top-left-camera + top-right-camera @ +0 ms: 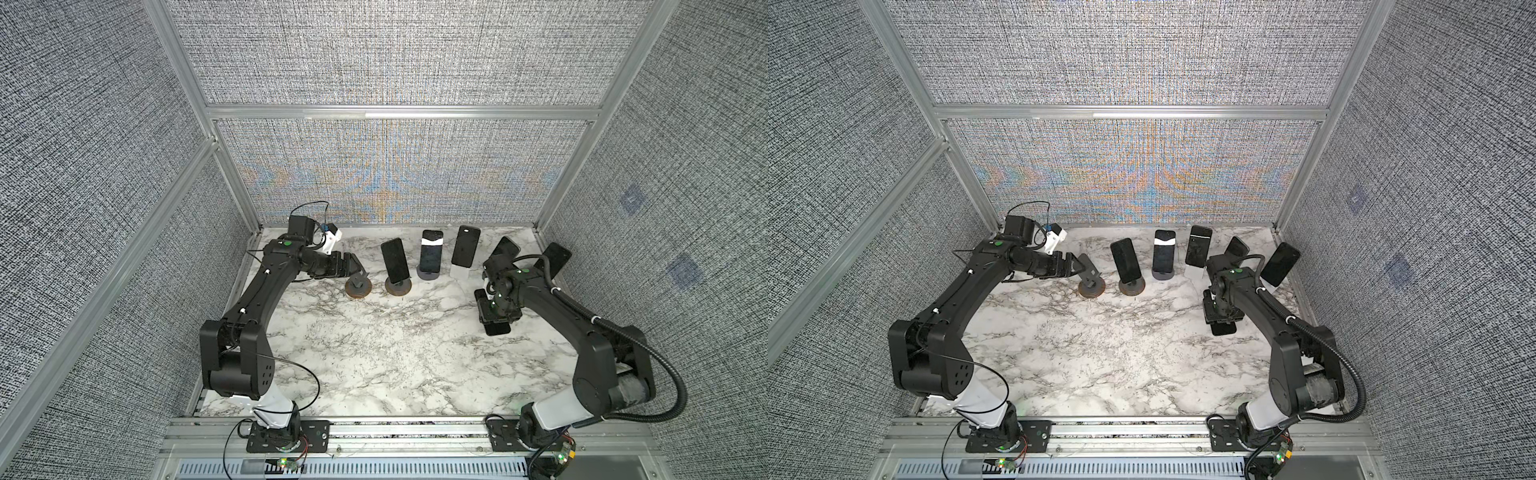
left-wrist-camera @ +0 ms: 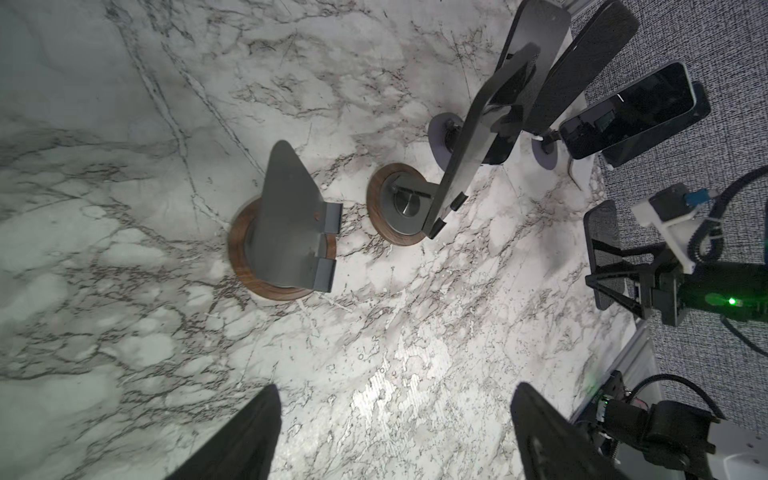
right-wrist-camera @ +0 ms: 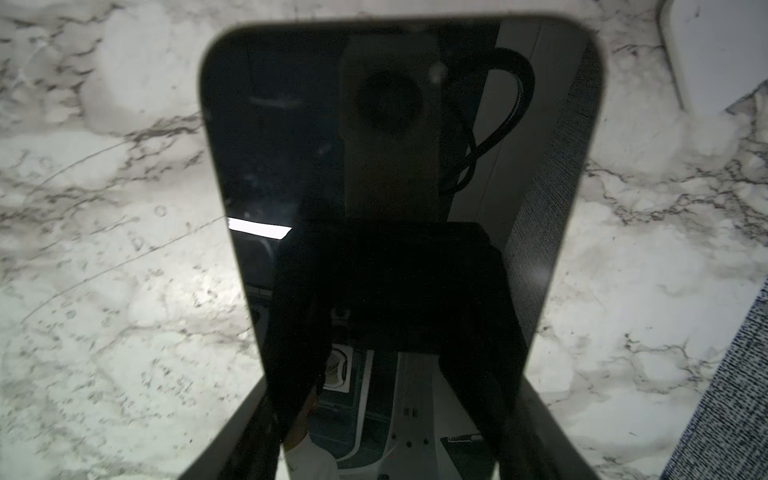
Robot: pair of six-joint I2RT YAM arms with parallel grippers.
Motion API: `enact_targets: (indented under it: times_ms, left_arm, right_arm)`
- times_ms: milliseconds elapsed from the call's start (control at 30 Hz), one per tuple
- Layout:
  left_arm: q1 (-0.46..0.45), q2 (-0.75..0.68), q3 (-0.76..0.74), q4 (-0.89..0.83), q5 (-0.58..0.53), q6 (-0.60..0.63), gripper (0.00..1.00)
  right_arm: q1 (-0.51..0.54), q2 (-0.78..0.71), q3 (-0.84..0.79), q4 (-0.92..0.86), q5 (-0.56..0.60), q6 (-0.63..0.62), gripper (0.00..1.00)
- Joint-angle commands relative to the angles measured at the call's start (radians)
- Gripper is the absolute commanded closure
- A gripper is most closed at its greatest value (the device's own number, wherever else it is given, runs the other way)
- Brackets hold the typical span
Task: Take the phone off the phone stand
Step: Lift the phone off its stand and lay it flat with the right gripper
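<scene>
Marble table (image 1: 374, 353), both top views: black phone (image 1: 497, 330) is largely hidden beneath right gripper (image 1: 500, 319), right of centre. Left wrist view: left gripper (image 2: 395, 407) is seen spread wide, empty, fingers cropped below; empty phone stand (image 2: 286, 232) left of centre. Right wrist view: phone is clamped between jaws, lower end cut off.

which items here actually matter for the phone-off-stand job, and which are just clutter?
In play:
- phone, gripped in right pincer
- empty stand, wood base, near the open left pincer

Idle:
- five phones propped along the back
</scene>
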State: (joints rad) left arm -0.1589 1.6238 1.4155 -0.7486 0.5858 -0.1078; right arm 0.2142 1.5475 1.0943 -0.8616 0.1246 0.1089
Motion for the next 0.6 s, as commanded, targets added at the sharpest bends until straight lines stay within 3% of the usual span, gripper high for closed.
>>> enact_targets:
  times_ms: [0, 433, 567]
  left_arm:
    - [0.011, -0.027, -0.024, 0.046, -0.026, 0.024, 0.13]
    - [0.02, -0.033, -0.037, 0.028, -0.06, 0.054, 0.13]
    - [0.027, -0.029, -0.031, 0.015, -0.059, 0.062, 0.12]
  right_arm:
    - [-0.021, 0.036, -0.014, 0.097, -0.009, -0.03, 1.0]
    - [-0.042, 0.184, -0.036, 0.193, -0.051, -0.049, 1.0]
    - [-0.041, 0.192, -0.067, 0.213, -0.048, -0.039, 0.93]
